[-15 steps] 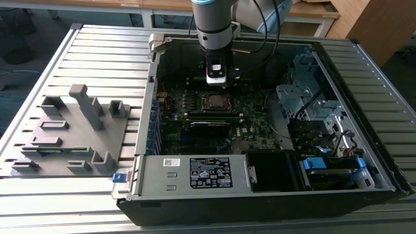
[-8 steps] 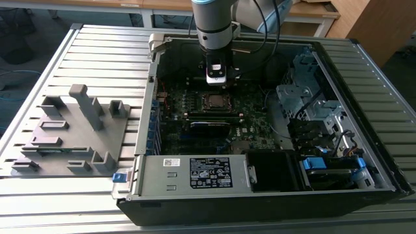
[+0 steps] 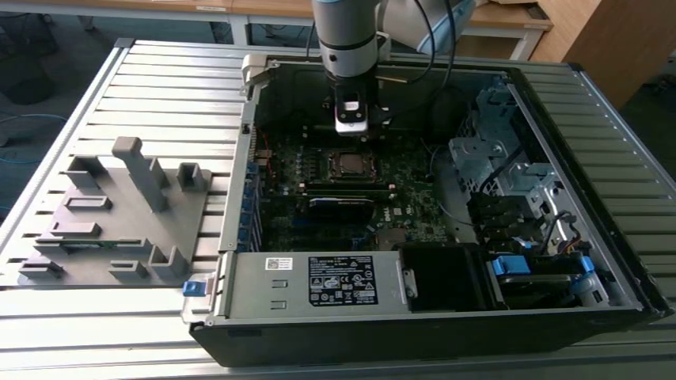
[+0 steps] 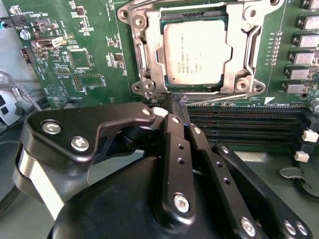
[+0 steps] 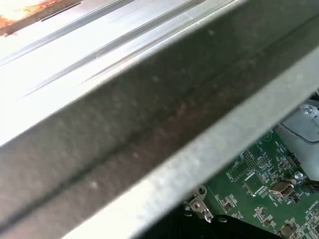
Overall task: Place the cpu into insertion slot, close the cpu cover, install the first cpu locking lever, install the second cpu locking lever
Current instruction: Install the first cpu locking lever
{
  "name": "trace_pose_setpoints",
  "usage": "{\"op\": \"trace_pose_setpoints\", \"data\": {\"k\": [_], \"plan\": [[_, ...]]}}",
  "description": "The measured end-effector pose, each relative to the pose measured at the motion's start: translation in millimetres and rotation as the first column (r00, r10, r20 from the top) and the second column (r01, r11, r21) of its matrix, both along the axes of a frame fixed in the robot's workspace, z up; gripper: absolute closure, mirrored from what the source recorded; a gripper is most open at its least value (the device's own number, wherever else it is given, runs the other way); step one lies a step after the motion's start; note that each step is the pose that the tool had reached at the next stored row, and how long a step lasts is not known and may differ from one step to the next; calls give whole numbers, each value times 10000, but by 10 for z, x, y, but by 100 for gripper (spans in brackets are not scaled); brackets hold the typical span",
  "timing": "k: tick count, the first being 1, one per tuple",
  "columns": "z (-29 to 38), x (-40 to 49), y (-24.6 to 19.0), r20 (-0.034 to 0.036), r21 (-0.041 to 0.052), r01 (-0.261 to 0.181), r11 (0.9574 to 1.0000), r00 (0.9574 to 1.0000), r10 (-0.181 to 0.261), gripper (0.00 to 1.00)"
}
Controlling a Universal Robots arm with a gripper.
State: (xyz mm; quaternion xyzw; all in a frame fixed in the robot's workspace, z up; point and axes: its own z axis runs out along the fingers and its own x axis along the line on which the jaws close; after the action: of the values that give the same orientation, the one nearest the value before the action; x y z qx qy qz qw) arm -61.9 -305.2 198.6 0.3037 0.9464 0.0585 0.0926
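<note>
The cpu (image 4: 198,52), a silvery square chip, lies flat in the insertion slot on the green motherboard (image 4: 75,59). The cpu cover (image 4: 149,64), a metal frame with a cut-out centre, is down around it and hides most of the slot. A thin wire locking lever (image 4: 224,98) runs along the socket's edge nearest my gripper. My gripper (image 4: 177,101) is shut, and its black fingers (image 4: 174,144) come to a point at that lever's hooked end. I cannot tell whether the lever is pinched. In the exterior view my gripper (image 3: 352,131) hangs inside the open case, just behind the cpu (image 3: 347,164).
Long black memory slots (image 4: 239,122) run beside the socket. Case walls (image 3: 591,103), a drive cage (image 3: 496,158) and the power supply (image 3: 317,281) hem the arm in. A grey fixture (image 3: 116,214) stands on the exterior view's left. The case rim (image 5: 149,114) crosses the first wrist view.
</note>
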Motion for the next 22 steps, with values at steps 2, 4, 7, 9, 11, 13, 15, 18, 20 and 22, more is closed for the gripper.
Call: {"op": "trace_pose_setpoints", "data": {"k": [2,4,7,9,11,13,15,18,20,22], "plan": [[0,-5,21,-1,1,21,10000,10000,-21,90],[0,-7,40,0,0,44,10000,10000,-44,90],[0,-7,60,0,1,84,10000,10000,-84,90],[0,-8,70,-1,0,110,9999,9999,-110,90],[0,-8,81,-1,-1,135,9999,9999,-135,90],[0,-8,87,-1,0,153,9999,9999,-153,90],[0,-4,90,-1,1,179,9998,9998,-179,90],[-1,8,94,0,-12,232,9997,9997,-232,90],[-2,17,97,0,-31,267,9996,9996,-267,90],[-2,22,99,1,-58,295,9995,9996,-295,90]]}}
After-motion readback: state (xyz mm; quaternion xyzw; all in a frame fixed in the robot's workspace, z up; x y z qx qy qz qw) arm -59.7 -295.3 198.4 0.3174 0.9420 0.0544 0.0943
